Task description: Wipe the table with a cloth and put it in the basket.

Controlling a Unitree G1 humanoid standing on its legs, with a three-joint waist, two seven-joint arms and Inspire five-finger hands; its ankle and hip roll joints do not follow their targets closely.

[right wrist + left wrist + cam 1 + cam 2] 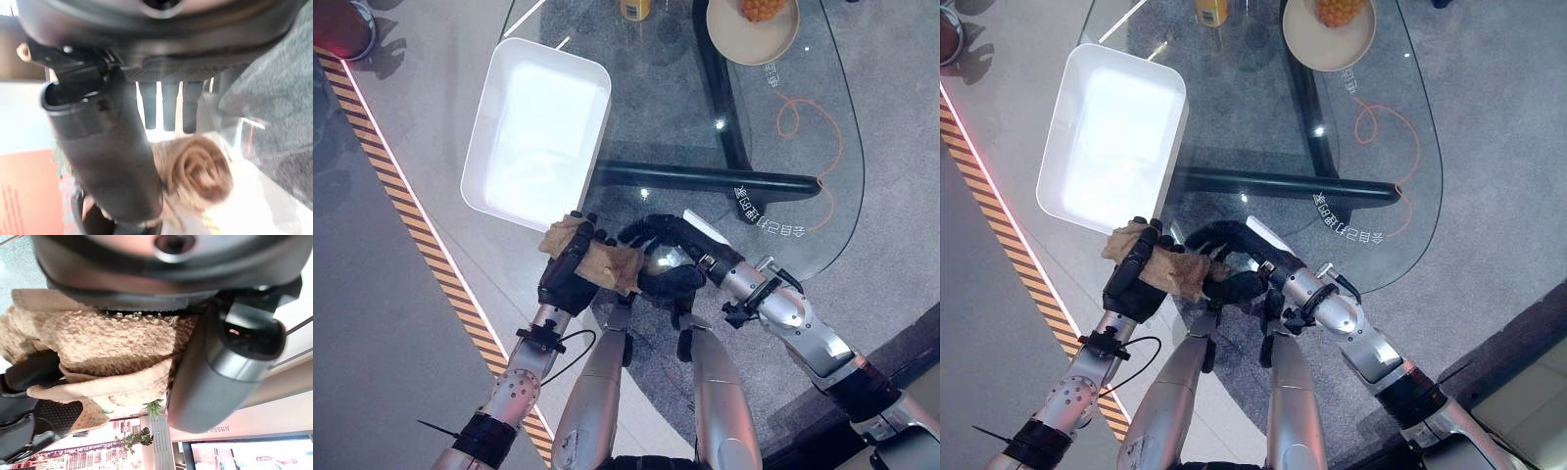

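Left hand (570, 274) curls round soft, limp tan cloth (607, 262) beside white basket (536, 132); right hand (668, 264) curled beside it, empty; grab bunched middle.

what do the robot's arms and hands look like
Both arms are silver-grey metal tubes with rounded joints and black bands near the elbows. The left hand and right hand are dark, almost black, with jointed fingers. The right wrist carries small black fittings.

Cloth (607, 262) between both hands, apparently just before basket (536, 132).
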